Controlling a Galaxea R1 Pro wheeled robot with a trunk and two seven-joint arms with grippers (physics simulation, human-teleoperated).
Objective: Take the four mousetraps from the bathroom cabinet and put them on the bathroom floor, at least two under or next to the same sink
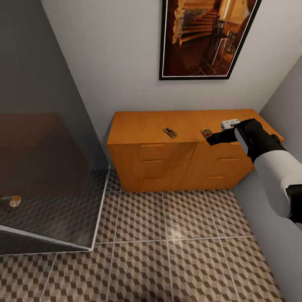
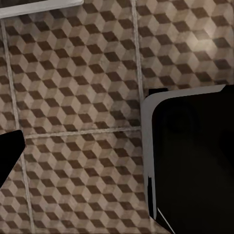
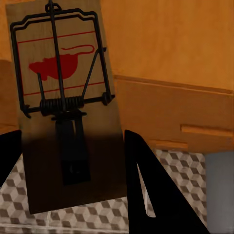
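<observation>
Walls [image 1: 117, 54]: plain pale grey | framed picture [image 1: 205, 37]: upper centre-right, black frame | glass panel [image 1: 42, 167]: left, tinted | light: soft glare on tiles, lower centre

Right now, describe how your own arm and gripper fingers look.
In the head view the right arm has a white rounded forearm shell, a glossy black wrist section, and a black band at its lower end. The right gripper is black; the right wrist view shows flat, tapering black fingers. No cables or markings visible.

The right arm is reaching forward, and its gripper [image 1: 208, 137] is pinching a mousetrap [image 3: 66, 102] between its fingers.
</observation>
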